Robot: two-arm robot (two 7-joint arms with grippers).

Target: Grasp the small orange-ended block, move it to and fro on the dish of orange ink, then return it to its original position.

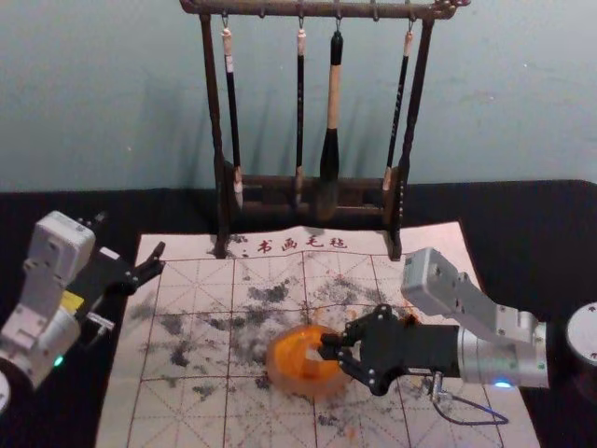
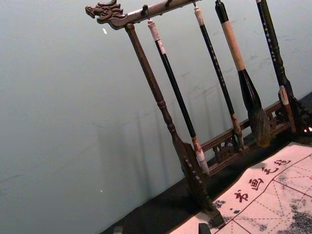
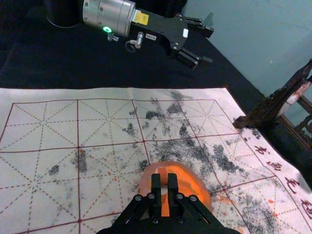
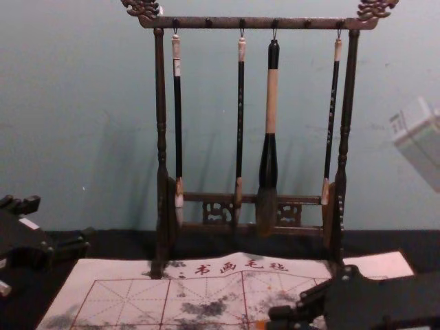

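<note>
My right gripper (image 1: 328, 346) is over the orange ink dish (image 1: 282, 362), shut on the small block (image 1: 314, 355). In the right wrist view the block (image 3: 164, 177) shows pale between the tips of the right gripper (image 3: 164, 184), in front of the orange ink in the dish (image 3: 195, 187). The block's orange end (image 4: 260, 324) peeks out beside the right gripper (image 4: 276, 319) in the chest view. Whether it touches the ink I cannot tell. Parked at the left edge of the mat, my left gripper (image 1: 131, 237) is open; its fingertips edge into the left wrist view (image 2: 161, 229).
A dark wooden rack (image 1: 308, 183) with several hanging brushes stands behind, its feet at the far edge of the gridded felt mat (image 1: 187, 411). Dark ink smudges mark the mat. Black cloth (image 1: 522, 210) covers the table around it.
</note>
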